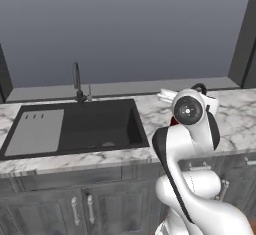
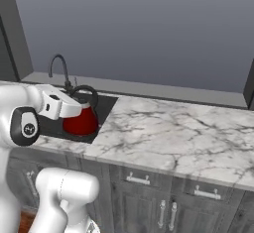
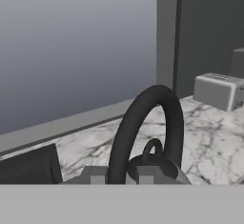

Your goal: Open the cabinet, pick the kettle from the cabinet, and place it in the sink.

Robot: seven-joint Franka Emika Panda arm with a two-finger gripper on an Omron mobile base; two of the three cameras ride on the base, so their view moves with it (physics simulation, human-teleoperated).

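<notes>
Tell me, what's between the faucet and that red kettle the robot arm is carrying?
Between the faucet and the kettle, the right base view shows only a strip of white marble counter and the black sink rim.

Red kettle [image 2: 82, 120] is seen at the right end of the black sink [image 2: 101, 109], its black handle arched upward. It is partly covered by the white hand. Thin faucet [image 2: 58, 68] is set behind. Marble desk [image 2: 173, 133] extends rightward above grey low cabinets [image 2: 163, 207].
</notes>
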